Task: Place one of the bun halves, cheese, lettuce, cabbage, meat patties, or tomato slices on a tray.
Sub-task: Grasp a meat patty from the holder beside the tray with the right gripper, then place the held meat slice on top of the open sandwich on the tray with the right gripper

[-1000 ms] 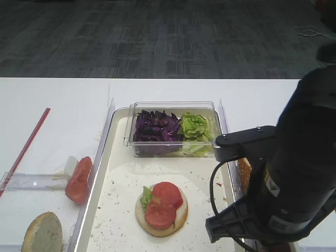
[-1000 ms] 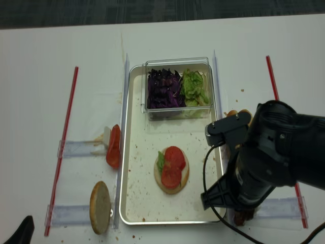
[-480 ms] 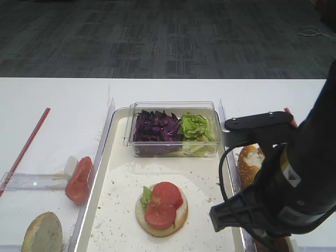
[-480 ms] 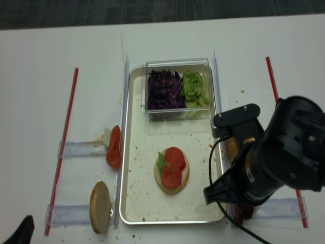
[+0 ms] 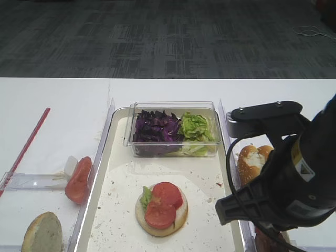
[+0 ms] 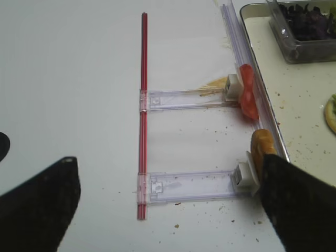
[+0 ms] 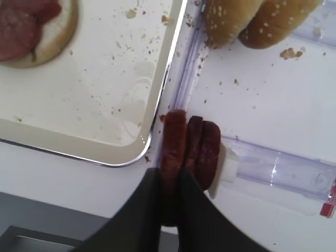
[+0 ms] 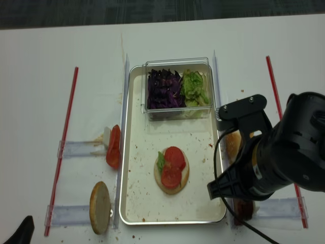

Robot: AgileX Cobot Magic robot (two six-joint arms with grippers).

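In the right wrist view my right gripper (image 7: 169, 177) is shut on the leftmost of three meat patties (image 7: 174, 142). The other two stand on edge against a clear holder (image 7: 273, 170), just outside the tray's (image 7: 89, 105) near right corner. From above, the right arm (image 8: 274, 157) hides the gripper and most of the patties (image 8: 244, 208). On the tray (image 8: 137, 193) lies a bun half (image 8: 171, 185) topped with lettuce and tomato slices (image 8: 172, 163). My left gripper (image 6: 168, 163) hangs open over the white table, left of the tray, with nothing in it.
A clear box (image 5: 173, 149) of cabbage (image 5: 155, 126) and lettuce (image 5: 195, 126) sits at the tray's far end. More bun halves (image 5: 251, 160) lean right of the tray. Tomato slices (image 8: 113, 147) and a bun half (image 8: 100, 206) stand in holders on the left. Red sticks (image 8: 63, 142) edge the area.
The right arm has risen a little, uncovering the bun halves beside the tray. The food on the tray has not moved.
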